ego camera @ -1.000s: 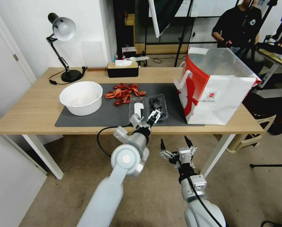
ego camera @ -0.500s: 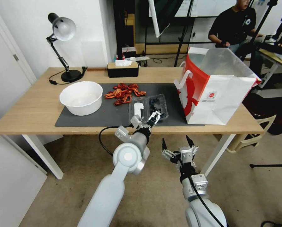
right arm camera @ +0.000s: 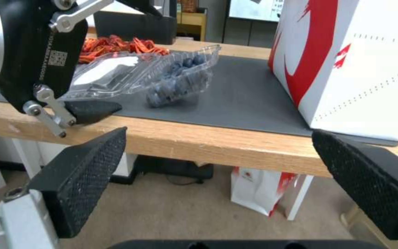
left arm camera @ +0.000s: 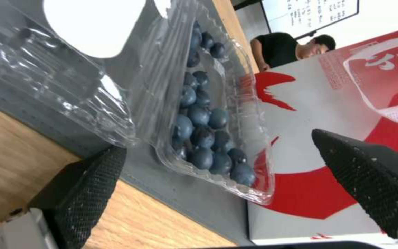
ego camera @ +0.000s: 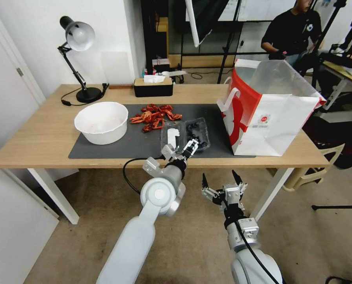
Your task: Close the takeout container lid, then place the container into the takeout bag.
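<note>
I've got the left claw (ego camera: 179, 148) spread open at the near edge of the counter (ego camera: 38, 138), centre of the head frame, fingers straddling the front of the takeout container (ego camera: 185, 134). The container lies open on the dark mat (ego camera: 144, 144), the lid (ego camera: 172, 135) flat beside the berry half. Right claw (ego camera: 222, 182) hangs open lower centre, below the counter edge. The takeout bag (ego camera: 276, 118) stands upright at right, beside the container.
</note>
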Available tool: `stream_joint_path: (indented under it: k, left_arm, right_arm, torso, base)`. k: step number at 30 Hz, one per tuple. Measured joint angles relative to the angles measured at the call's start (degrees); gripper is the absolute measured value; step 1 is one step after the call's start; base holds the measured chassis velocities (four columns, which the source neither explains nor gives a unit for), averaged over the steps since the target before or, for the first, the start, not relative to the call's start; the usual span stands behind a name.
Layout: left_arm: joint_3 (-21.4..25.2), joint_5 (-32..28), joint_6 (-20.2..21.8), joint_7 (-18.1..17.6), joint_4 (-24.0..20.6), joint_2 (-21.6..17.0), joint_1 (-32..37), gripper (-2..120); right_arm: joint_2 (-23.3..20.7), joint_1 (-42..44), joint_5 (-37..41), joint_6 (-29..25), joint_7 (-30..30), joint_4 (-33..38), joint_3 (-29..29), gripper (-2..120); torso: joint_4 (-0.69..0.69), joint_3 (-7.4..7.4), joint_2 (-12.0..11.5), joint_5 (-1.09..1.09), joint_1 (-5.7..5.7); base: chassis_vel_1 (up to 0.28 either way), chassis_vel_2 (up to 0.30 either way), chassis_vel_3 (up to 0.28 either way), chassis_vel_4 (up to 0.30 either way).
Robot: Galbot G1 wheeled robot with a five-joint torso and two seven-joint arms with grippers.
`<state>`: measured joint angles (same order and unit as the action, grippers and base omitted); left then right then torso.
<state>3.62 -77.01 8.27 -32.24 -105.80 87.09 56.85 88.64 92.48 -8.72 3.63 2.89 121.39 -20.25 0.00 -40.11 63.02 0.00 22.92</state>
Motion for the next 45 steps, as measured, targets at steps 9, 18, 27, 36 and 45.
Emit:
stream_joint_path:
  k: [9, 18, 27, 36, 45]
  left_arm:
    - [0.78, -0.37, -0.19, -0.32, 0.35, 0.04, -0.04, 100]
    - [1.54, -0.64, -1.29, -0.27, 0.22, -0.19, 0.18, 100]
    - [2.07, -0.24, -3.11, 2.66, -0.22, -0.61, 0.89, 100]
    - [0.61, 10.60, -5.51, 9.70, 0.32, -2.26, 1.60, 100]
    - [0.17, 17.11, -8.54, 15.60, 1.41, -3.52, 1.85, 100]
  right_arm:
    - [0.05, 0.06, 0.00, -0.13, 0.00, -0.13, 0.18, 100]
    - [0.25, 0.39, -0.20, -0.35, -0.01, -0.27, 0.39, 100]
    - [0.40, 0.53, -0.46, -0.47, -0.09, -0.43, 0.73, 100]
    - [0.39, 0.75, -0.64, -0.59, -0.15, -0.33, 0.83, 100]
    - [0.52, 0.93, -0.96, -0.73, -0.16, -0.25, 1.15, 100]
  torso:
    - [0.00, 0.00, 0.01, 0.00, 0.00]
    - [0.00, 0.00, 0.00, 0.00, 0.00]
    - [0.00, 0.00, 0.00, 0.00, 0.00]
    - [0.00, 0.00, 0.00, 0.00, 0.00]
    - [0.00, 0.00, 0.00, 0.00, 0.00]
  base:
    - [0.000, 0.000, 0.000, 0.000]
    - [0.000, 0.000, 0.000, 0.000]
    - [0.000, 0.000, 0.000, 0.000]
    - [0.000, 0.000, 0.000, 0.000]
    - [0.000, 0.000, 0.000, 0.000]
